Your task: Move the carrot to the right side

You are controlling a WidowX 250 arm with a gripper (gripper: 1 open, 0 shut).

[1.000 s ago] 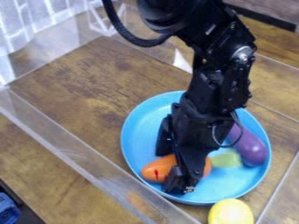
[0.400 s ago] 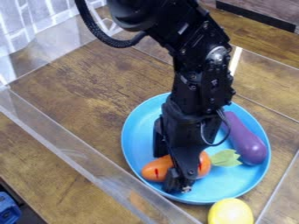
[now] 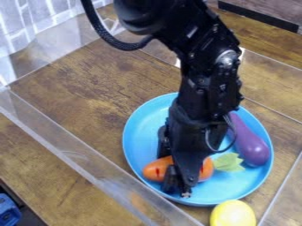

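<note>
Tool (image 3: 185, 170) straddles stubby orange carrot (image 3: 162, 170) with green leafy end.

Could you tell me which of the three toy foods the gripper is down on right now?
The carrot, orange with a green end, in the blue plate. The eggplant lies farther right; the lemon sits outside the plate.

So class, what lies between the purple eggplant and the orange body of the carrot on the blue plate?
The carrot's light green leafy end, beside the eggplant, and the claw, in the camera view.
</note>
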